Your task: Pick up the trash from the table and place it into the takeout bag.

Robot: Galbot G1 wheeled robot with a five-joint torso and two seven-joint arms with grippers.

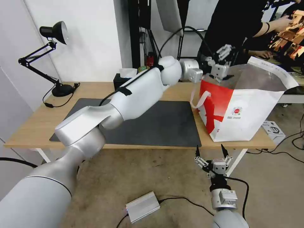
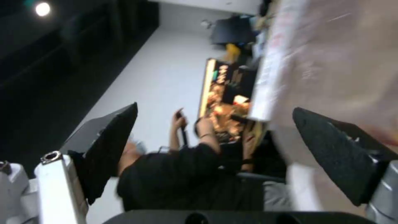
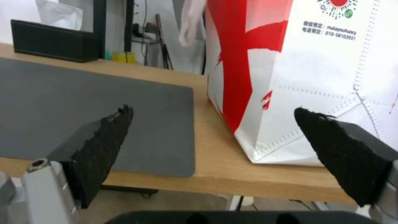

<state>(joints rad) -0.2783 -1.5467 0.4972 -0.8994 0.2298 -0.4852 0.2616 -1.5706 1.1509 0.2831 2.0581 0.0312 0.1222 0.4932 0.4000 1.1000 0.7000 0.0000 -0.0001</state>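
Note:
The takeout bag (image 1: pixel 240 110), red and white with foil lining, stands open at the right end of the table (image 1: pixel 38 126). My left arm reaches across the table, and the left gripper (image 1: pixel 225 52) hangs open and empty above the bag's back left rim. In the left wrist view its fingers (image 2: pixel 214 108) are spread, with the blurred foil lining (image 2: pixel 340 62) beside them. My right gripper (image 1: pixel 209 147) is open and empty below the table's front edge, facing the bag's front (image 3: pixel 311 77). The trash is out of view; I cannot see into the bag.
A dark grey mat (image 1: pixel 164 123) covers the middle of the table. A black tissue box (image 1: pixel 122 80) and a black desk lamp (image 1: pixel 53 31) stand at the back. On the floor lie a silver box (image 1: pixel 142 205) with cables and a small white box (image 1: pixel 274 128).

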